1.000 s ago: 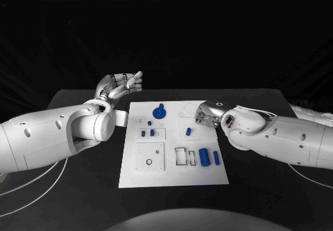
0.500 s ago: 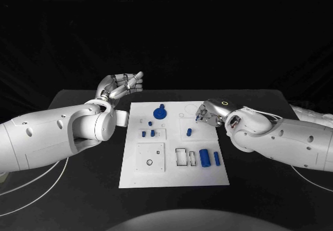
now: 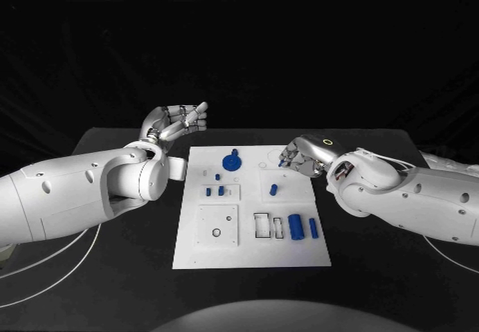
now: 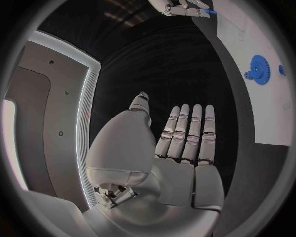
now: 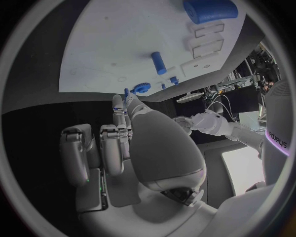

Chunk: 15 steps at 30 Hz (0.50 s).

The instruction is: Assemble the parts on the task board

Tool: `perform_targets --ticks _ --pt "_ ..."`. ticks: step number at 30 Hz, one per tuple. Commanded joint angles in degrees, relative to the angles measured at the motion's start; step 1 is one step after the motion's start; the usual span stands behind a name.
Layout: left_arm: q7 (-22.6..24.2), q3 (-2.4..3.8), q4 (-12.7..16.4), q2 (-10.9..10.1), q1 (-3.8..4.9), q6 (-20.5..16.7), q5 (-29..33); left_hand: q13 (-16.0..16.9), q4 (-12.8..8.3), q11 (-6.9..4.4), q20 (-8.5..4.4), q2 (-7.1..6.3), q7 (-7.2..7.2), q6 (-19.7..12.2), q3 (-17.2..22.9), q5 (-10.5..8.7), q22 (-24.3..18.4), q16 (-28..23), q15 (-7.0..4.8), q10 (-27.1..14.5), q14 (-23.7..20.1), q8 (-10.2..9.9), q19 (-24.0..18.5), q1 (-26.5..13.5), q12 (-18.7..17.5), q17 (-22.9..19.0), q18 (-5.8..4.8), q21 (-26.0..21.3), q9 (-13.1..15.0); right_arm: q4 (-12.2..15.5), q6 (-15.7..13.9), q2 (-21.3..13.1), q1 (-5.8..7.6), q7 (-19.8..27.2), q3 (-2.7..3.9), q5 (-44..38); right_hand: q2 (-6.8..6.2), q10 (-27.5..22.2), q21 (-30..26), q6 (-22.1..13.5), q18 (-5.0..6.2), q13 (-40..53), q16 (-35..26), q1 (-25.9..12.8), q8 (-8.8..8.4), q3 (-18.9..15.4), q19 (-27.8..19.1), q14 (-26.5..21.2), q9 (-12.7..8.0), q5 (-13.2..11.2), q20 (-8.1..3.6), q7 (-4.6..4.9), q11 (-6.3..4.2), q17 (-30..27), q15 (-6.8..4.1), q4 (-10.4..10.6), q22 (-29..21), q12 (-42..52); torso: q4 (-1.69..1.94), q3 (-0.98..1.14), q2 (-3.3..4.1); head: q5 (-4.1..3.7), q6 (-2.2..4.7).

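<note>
The left silver hand (image 3: pixel 175 122) is up in the air, past the far left corner of the white flat task board (image 3: pixel 200 257). It faces palm sideways, thumb up, with its fingers (image 4: pixel 188 133) side by side and a little curled. It holds nothing. It is well apart from the board.

The white board lies flat in the middle of the black table (image 3: pixel 120 277). On its far part stands a round blue gear with a little knob (image 3: pixel 232 162). Just in front of the gear are three tiny blue pegs (image 3: pixel 214 189), close together. Nearer the front, on the left side of the board, is a square white plate with a small ring hole (image 3: pixel 216 225). To the right of that plate are two empty box-shaped slots (image 3: pixel 266 225). Next to the slots lies a fat blue cylinder (image 3: pixel 295 225), and just beside it a thinner blue bar (image 3: pixel 312 228). A short blue pin (image 3: pixel 273 188) lies by itself in the middle of the board's right half.

The right silver hand (image 3: pixel 300 155) is low over the far right edge of the board, near the short blue pin but not touching it. Its fingers (image 5: pixel 120 126) are curled in and point down at the board. In the left wrist view a small blue piece (image 4: pixel 210 12) shows at its fingertips. I cannot tell if the hand really holds it.
</note>
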Motion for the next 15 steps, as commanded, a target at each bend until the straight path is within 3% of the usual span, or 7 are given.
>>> perform_targets --ticks 1,6,8,11,15 --pt "0.28 0.04 -0.31 0.36 0.04 0.42 0.16 -0.03 0.03 0.02 0.00 0.72 0.03 -0.54 0.31 0.16 -0.08 0.33 0.00 -0.39 -0.24 0.39 0.45 0.04 0.21 -0.09 0.52 -0.26 -0.02 1.95 0.56 -0.04 0.70 1.61 0.01 0.61 -0.36 0.38 0.26 0.01 -0.40 -0.06 0.23 0.36 0.06 0.36 6.00 5.96 0.32 0.20 0.10 0.43 0.18 15.09 0.42 -0.03 15.10 -0.42 0.05 0.00 -0.05 1.34 -0.38" --pt "0.33 0.03 -1.50 1.03 -0.01 0.63 0.16 -0.04 0.02 0.04 0.00 0.76 0.04 -0.60 0.30 0.17 -0.16 0.36 0.01 -0.44 -0.28 0.38 0.47 0.07 0.23 -0.18 0.52 -0.28 -0.03 4.47 2.06 0.99 1.62 2.84 0.02 0.99 -0.37 0.41 0.26 0.01 -0.40 -0.06 0.23 0.37 0.04 0.38 6.00 5.96 0.32 0.21 0.14 0.46 0.21 15.09 0.47 -0.03 15.10 -0.47 0.07 -0.05 -0.08 4.70 -1.06" --pt "0.34 0.03 -2.08 1.30 -0.09 0.65 0.16 -0.05 0.02 0.05 0.00 0.79 0.05 -0.66 0.28 0.17 -0.23 0.38 0.02 -0.49 -0.33 0.38 0.47 0.09 0.25 -0.26 0.51 -0.31 -0.04 5.24 2.87 1.64 1.78 3.45 0.02 1.00 -0.37 0.42 0.26 0.00 -0.40 -0.06 0.23 0.42 0.00 0.43 6.00 5.96 0.31 0.22 0.19 0.51 0.26 15.09 0.53 -0.06 15.10 -0.53 0.16 -0.06 -0.07 5.70 -1.27" --pt "0.32 0.02 -2.83 1.66 -0.19 0.61 0.16 -0.05 0.02 0.07 0.01 0.82 0.07 -0.73 0.25 0.16 -0.35 0.40 0.05 -0.57 -0.43 0.39 0.46 0.12 0.27 -0.39 0.50 -0.36 -0.05 6.01 4.13 2.57 1.91 4.19 0.03 0.84 -0.37 0.43 0.26 0.00 -0.40 -0.06 0.23 0.43 0.00 0.43 6.00 5.96 0.31 0.22 0.19 0.51 0.26 15.09 0.54 -0.07 15.10 -0.54 0.27 -0.04 -0.10 6.40 -1.45" --pt "0.33 0.01 -3.49 2.07 -0.25 0.53 0.15 -0.06 0.01 0.08 0.01 0.83 0.08 -0.77 0.23 0.16 -0.41 0.41 0.06 -0.61 -0.49 0.39 0.46 0.14 0.28 -0.47 0.49 -0.39 -0.06 6.43 5.59 3.82 1.95 5.07 0.03 0.54 -0.36 0.43 0.26 -0.04 -0.40 -0.07 0.23 0.51 -0.07 0.51 6.00 5.96 0.30 0.22 0.27 0.58 0.33 15.09 0.62 -0.11 15.10 -0.66 0.63 -0.17 -0.28 6.27 -1.92"
